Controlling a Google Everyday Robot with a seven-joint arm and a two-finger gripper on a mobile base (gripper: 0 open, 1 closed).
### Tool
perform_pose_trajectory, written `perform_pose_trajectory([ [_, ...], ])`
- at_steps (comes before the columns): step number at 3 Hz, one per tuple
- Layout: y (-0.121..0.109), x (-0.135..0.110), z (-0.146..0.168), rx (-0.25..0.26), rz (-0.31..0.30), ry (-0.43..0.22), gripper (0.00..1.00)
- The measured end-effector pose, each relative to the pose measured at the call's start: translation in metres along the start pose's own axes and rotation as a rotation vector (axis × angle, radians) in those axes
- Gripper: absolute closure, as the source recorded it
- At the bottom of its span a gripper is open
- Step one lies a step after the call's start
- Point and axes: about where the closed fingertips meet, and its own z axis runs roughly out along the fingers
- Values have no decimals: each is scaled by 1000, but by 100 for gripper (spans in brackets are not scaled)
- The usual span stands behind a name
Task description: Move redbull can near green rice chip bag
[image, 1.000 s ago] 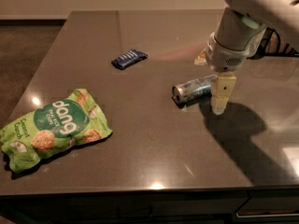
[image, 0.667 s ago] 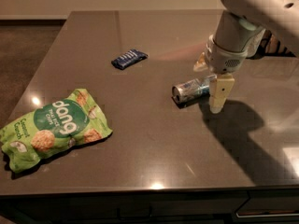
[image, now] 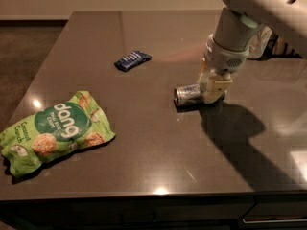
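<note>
One gripper meets the toppled redbull can — clamped or not, cannot tell — green rice chip bag well apart

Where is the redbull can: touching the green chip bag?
Apart. The camera view shows table between redbull can and green rice chip bag; gripper at can's right end.

I see the gripper low at the right end of the redbull can, which lies on its side on the dark table. The green rice chip bag lies well apart at near left, and a blue wrapper sits farther back.
</note>
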Motion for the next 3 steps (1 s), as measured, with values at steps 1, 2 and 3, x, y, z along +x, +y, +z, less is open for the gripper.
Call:
perform_pose_trajectory([
  [1, 9, -24, -6, -3, -37, -8, 85],
  [2, 22, -56, -10, -12, -78, -20, 100],
  [3, 33, -90, -8, -30, -88, -50, 100],
])
